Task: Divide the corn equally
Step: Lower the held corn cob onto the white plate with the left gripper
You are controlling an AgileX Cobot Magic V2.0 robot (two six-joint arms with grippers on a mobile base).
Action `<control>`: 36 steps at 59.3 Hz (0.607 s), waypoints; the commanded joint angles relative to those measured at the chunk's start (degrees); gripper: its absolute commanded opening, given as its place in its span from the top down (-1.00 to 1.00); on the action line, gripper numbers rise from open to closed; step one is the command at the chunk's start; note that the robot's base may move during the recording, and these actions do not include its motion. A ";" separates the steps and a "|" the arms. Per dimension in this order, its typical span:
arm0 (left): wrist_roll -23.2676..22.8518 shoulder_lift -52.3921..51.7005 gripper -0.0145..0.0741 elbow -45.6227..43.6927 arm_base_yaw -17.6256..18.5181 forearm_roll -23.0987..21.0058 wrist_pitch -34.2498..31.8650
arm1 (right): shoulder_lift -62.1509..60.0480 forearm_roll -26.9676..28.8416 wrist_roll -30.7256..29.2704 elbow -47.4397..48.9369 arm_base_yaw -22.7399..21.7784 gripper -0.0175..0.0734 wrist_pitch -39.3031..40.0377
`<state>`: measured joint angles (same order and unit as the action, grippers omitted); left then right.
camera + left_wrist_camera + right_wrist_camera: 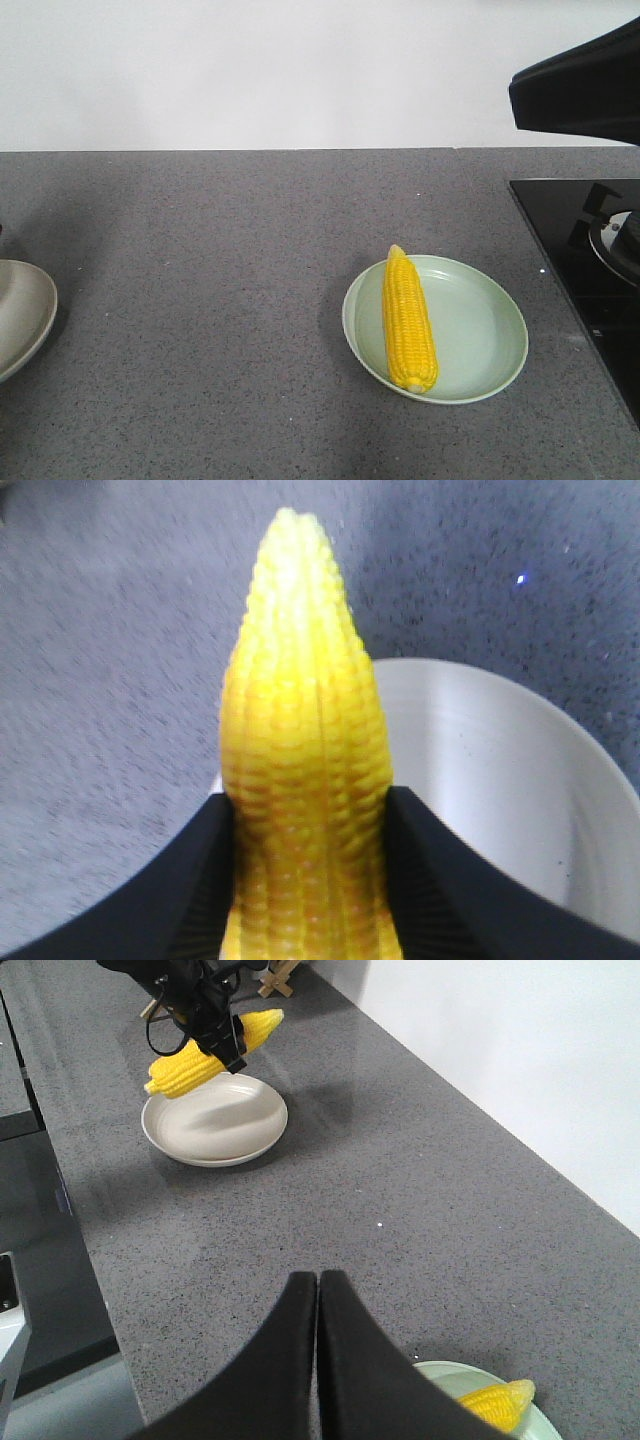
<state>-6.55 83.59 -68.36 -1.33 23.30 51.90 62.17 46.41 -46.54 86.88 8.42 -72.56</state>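
Plated corn [409, 322] tip toward wall.

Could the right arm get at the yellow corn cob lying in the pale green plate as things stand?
Probably yes. The yellow corn cob lies uncovered along the left side of the pale green plate, nothing over it, bare grey countertop around. The right hand is shut and empty, raised well clear of that plate; it must open first.

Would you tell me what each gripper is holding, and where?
The left gripper clamps a corn cob around its middle; the right gripper is shut, empty.
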 commanded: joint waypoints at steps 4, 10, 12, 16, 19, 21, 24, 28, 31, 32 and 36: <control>0.65 0.54 0.65 -1.39 -0.68 -0.76 -3.33 | -0.52 2.32 -0.09 1.47 -0.38 0.63 -1.14; 0.86 1.50 0.61 -1.39 -0.68 -1.24 -3.52 | -0.52 2.32 -0.09 1.47 -0.38 0.63 -1.14; 0.86 1.69 0.60 -1.39 -0.68 -1.58 -3.57 | -0.52 2.32 -0.09 1.47 -0.38 0.63 -1.14; 0.86 2.13 0.56 -1.39 -0.68 -2.01 -3.57 | -0.52 2.32 0.12 1.47 -0.38 0.63 -1.14; 0.86 2.33 0.52 -1.39 -0.68 -2.01 -3.57 | -0.52 2.32 0.12 1.47 -0.38 0.63 -1.14; 0.86 2.41 0.48 -1.39 -0.68 -2.42 -3.51 | -0.52 2.32 0.12 1.47 -0.38 0.63 -1.14; 0.86 2.41 0.43 -1.39 -0.68 -2.42 -3.45 | -0.52 2.32 0.12 1.47 -0.38 0.63 -1.14; 0.86 2.41 0.35 -1.39 -0.68 -2.42 -3.04 | -0.52 2.32 0.12 1.47 -0.38 0.63 -1.14; 0.86 2.41 0.28 -1.39 -0.68 -2.42 -2.64 | -0.52 2.32 0.12 1.47 -0.38 0.63 -1.14; 0.86 2.41 0.25 -1.39 -0.68 -2.42 -2.54 | -0.52 2.32 0.12 1.47 -0.38 0.63 -1.14; 0.86 2.41 0.15 -1.39 -0.68 -2.42 -2.12 | -0.52 2.32 0.12 1.47 -0.38 0.63 -1.14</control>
<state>-5.51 87.93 -68.36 -1.90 20.15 50.72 62.17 46.40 -46.32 86.88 8.42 -72.56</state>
